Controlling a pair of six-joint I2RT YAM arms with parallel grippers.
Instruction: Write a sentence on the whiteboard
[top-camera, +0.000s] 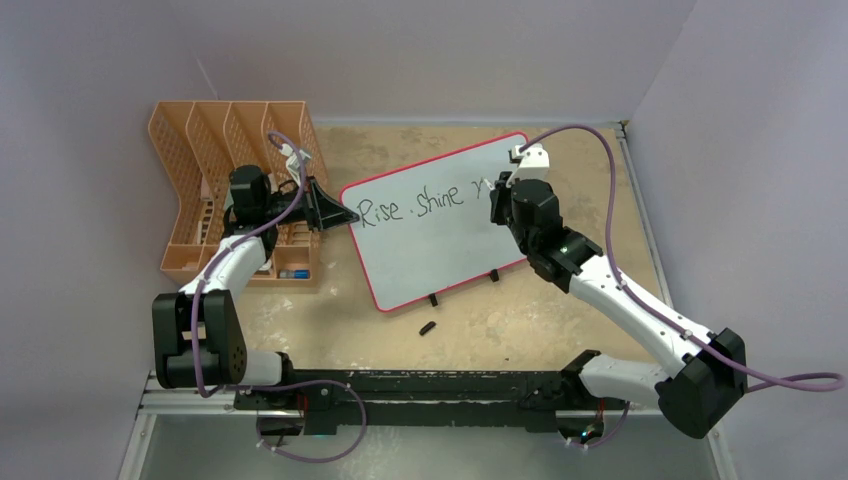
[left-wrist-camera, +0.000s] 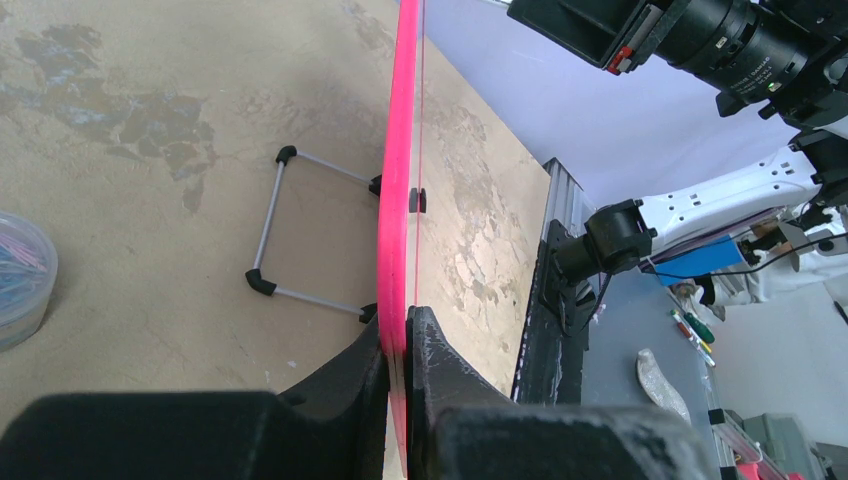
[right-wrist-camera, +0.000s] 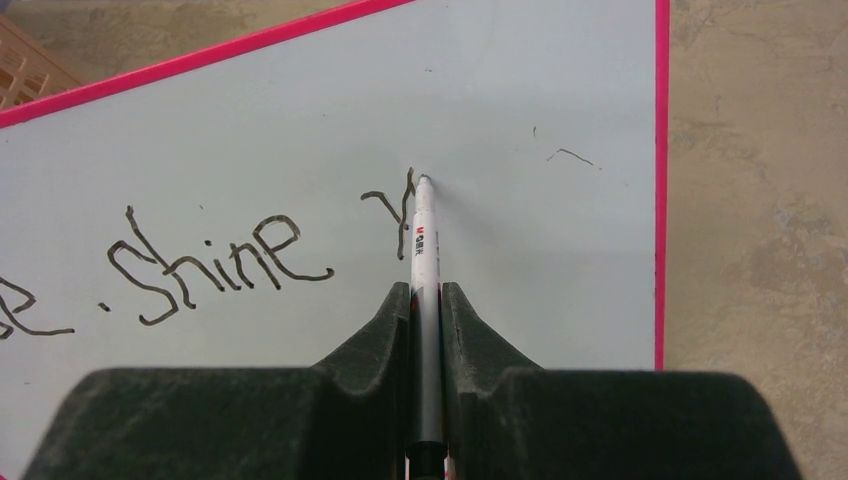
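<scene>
- Tan, blotchy surface carries everything you work with, walled in pale grey on three sides.
- Nearest you, at 6 o'clock of the board, a small black piece lies apart from the board's feet. It is probably the marker's cap.
- At mid-surface the whiteboard leans on its wire stand, with its writing face turned toward your right arm.
- Your left end effector pinches the pink rim at the board's 9 o'clock edge, one finger on each face. I judge it a brace, so the board neither slides nor tips under the pen.
- Your right end effector is pressed together on the marker, whose barrel lies along the groove between the fingers. The tip touches the board at the top of a "y", near the board's 1 o'clock.
- So far the sentence reads "Rise . shine y" along the upper edge. Little room remains on that line, so you will likely need a second one.
- Farthest off, at 10 o'clock of the surface, the orange mesh rack stands behind your left arm, away from the writing.
</scene>
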